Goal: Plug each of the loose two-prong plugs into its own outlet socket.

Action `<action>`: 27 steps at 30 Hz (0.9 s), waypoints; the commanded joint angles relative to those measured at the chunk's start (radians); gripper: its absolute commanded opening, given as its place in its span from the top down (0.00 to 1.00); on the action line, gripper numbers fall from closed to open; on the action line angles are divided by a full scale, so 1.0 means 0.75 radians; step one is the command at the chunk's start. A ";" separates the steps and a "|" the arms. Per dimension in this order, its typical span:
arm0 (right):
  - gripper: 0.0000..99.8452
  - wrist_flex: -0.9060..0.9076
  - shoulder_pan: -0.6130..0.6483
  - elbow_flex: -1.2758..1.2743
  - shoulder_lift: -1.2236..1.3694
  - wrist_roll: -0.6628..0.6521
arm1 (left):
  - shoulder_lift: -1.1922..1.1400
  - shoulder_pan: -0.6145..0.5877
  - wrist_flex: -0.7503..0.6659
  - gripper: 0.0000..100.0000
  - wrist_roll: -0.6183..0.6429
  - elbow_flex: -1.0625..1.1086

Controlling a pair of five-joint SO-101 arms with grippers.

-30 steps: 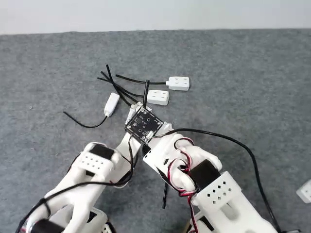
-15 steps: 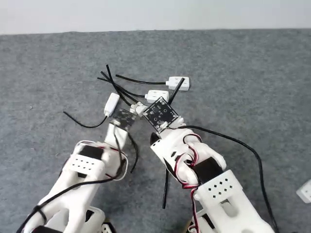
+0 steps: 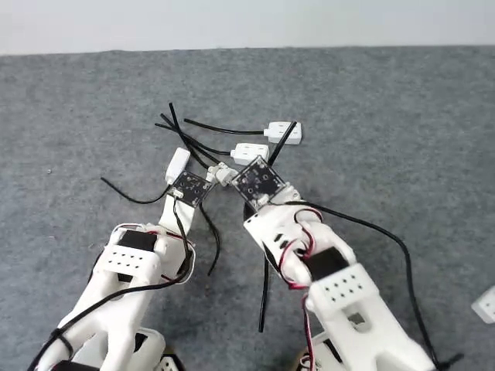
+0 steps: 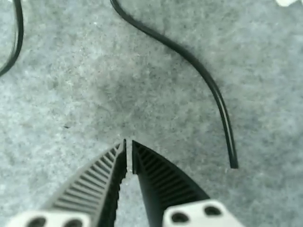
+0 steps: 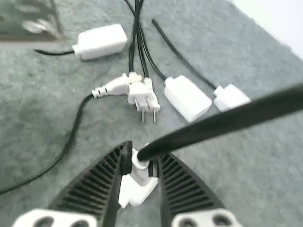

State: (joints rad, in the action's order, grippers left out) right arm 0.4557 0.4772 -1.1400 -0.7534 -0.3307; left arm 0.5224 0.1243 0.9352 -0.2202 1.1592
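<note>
- The left gripper (image 4: pixel 129 144) hangs over bare grey carpet (image 3: pixel 387 116). Its fingers stand almost together, with a thin slit between them and nothing in the slit.
- A loose black cable end (image 4: pixel 203 75) lies on the carpet just ahead of the left gripper and does not touch it.
- The right gripper (image 5: pixel 142 155) is clamped on a white plug (image 5: pixel 136 185). Each finger presses one side of the plug's neck.
- The held plug's thick black cable (image 5: pixel 227 120) leaves the neck and rises up and away from the fingers. Its prongs are hidden.
- Three loose plugs lie touching each other just ahead of the right gripper. The pronged plug (image 5: pixel 144 97) shows both pins, and the side plug (image 5: pixel 110 87) lies against it.
- In the high view these loose plugs sit a little above the centre of the frame, between the two arms' wrist boards.
- Three white sockets lie beyond the plugs, in the upper middle of the high view: the left socket (image 3: pixel 177 165), the middle socket (image 3: pixel 250 153) and the far socket (image 3: pixel 282 132).
- The middle socket is near the loose plugs. The far socket lies just past it, and the left socket lies apart on the other side of the crossing cables.
- No socket visibly has a plug in it.
</note>
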 commanded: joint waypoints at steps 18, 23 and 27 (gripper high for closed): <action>0.99 -0.126 -0.126 0.366 0.502 0.049 | 0.035 -0.016 0.016 0.99 -0.025 -0.003; 0.99 -0.120 -0.116 0.421 0.568 0.055 | 0.035 -0.014 0.014 0.99 -0.025 -0.003; 0.99 -0.116 -0.116 0.426 0.568 0.055 | 0.035 -0.016 0.014 0.99 -0.025 -0.003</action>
State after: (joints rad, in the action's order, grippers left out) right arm 0.3836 0.4005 -0.8823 -0.3207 -0.2984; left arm 0.5224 0.1166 0.9352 -0.2263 1.1592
